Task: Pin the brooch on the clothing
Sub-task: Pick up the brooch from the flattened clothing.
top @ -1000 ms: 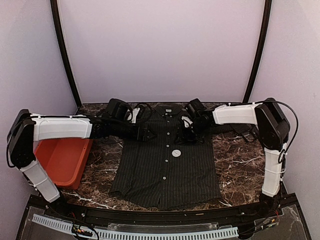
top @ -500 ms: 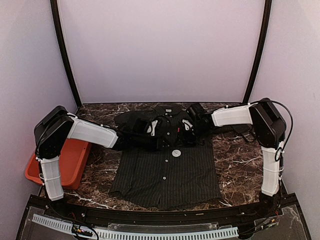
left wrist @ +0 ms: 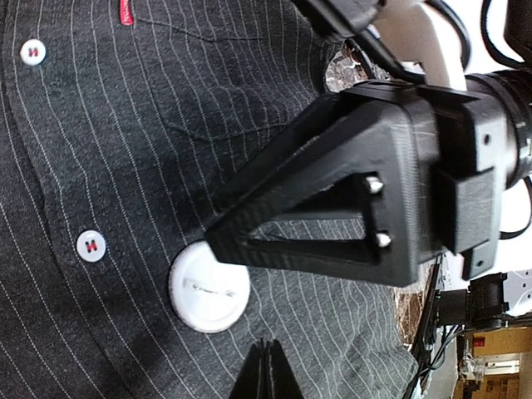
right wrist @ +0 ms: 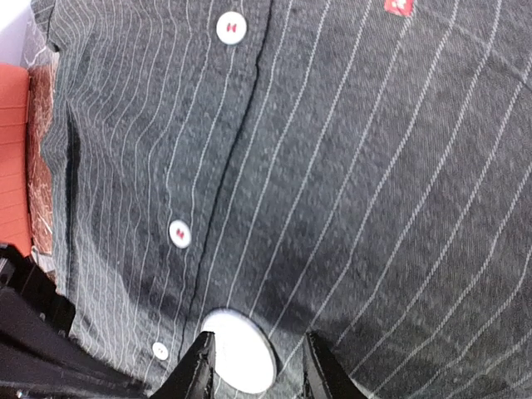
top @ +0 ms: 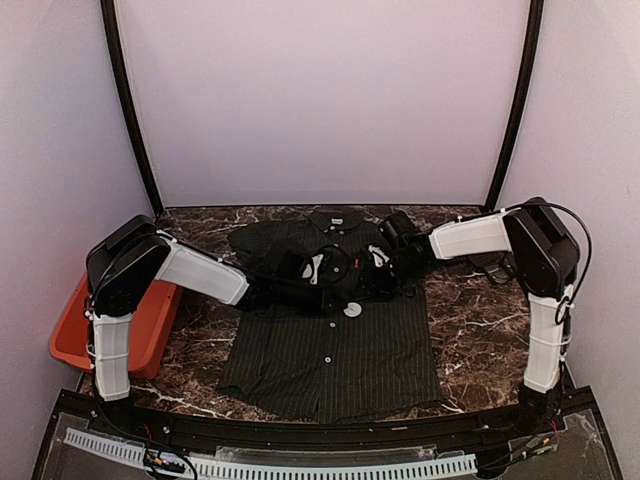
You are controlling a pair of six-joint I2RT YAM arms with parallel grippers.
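Observation:
The clothing [top: 330, 350] lies flat on the marble table, collar at the far side; it fills the left wrist view [left wrist: 125, 166] and the right wrist view [right wrist: 374, 208]. The brooch [top: 352, 310] is a white round disc lying loose on the chest beside the button row. My left gripper [top: 335, 299] reaches in from the left, shut with its tips pressed together just beside the brooch [left wrist: 209, 288] and holding nothing [left wrist: 268, 357]. My right gripper [top: 377, 288] hangs over the chest from the right. It is open [right wrist: 253, 366], and the brooch [right wrist: 241, 362] lies between its fingers, close to the left one.
An orange bin [top: 130, 320] sits at the table's left edge, partly under the left arm. Bare marble table [top: 480, 310] shows to the right of the shirt. Black cables [top: 490, 262] lie at the back right. White buttons [left wrist: 91, 245] run down the shirt front.
My left arm swung in from the left sleeve to the brooch and its jaws closed. The right gripper narrowed a little over the chest. The brooch stayed put.

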